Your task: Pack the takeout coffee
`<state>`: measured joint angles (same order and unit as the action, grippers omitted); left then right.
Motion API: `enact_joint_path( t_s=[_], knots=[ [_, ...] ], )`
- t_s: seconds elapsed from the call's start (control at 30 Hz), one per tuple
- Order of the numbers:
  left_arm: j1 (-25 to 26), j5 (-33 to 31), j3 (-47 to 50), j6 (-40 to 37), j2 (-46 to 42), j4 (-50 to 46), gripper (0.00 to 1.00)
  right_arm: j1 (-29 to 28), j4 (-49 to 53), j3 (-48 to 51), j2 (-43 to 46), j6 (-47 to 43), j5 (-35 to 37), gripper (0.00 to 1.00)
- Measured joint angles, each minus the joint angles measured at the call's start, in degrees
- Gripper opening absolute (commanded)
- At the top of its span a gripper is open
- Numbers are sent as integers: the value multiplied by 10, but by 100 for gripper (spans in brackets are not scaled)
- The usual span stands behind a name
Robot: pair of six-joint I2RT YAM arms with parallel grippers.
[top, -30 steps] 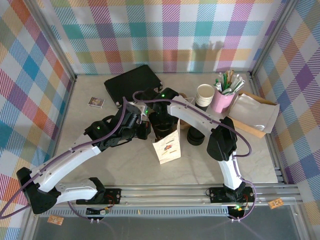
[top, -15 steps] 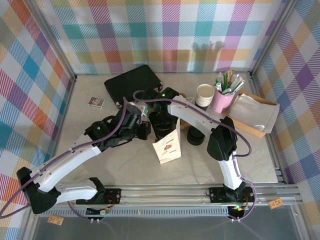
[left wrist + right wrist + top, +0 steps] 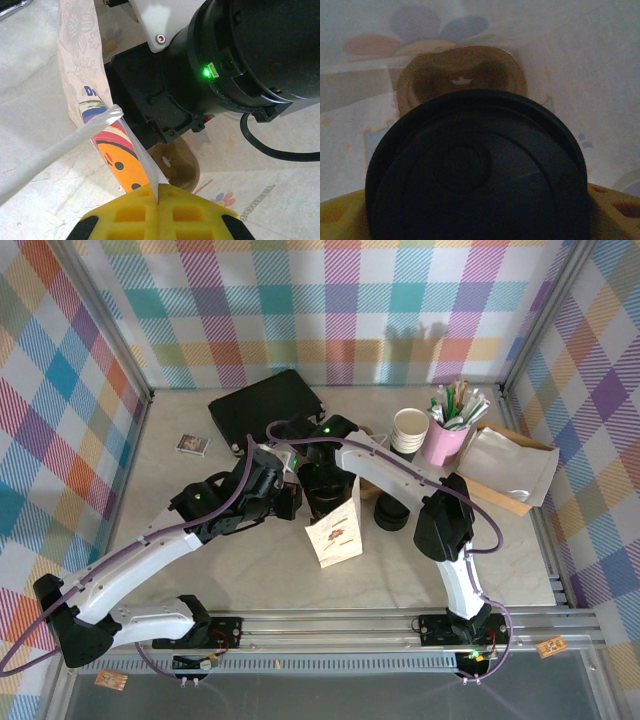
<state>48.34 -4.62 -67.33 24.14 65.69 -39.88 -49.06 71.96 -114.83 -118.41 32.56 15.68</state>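
1. The left fingers (image 3: 130,215) were pinched shut on the rim of the paper bag (image 3: 335,532).
2. The right fingers (image 3: 615,207) stood wide, clamped around the takeout coffee (image 3: 475,170), its black lid on, inside the bag.
3. Lidding looked done; setting the cup down, letting go and withdrawing seemingly remained.
4. The bag stood upright on the bench (image 3: 270,580).
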Motion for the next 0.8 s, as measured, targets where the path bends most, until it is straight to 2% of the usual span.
enact_joint_path(
  t_s=[0.8],
  knots=[
    [6, -11, 0, 0, 3, 6, 0, 8, -10, 0, -3, -8, 4, 51]
  ],
)
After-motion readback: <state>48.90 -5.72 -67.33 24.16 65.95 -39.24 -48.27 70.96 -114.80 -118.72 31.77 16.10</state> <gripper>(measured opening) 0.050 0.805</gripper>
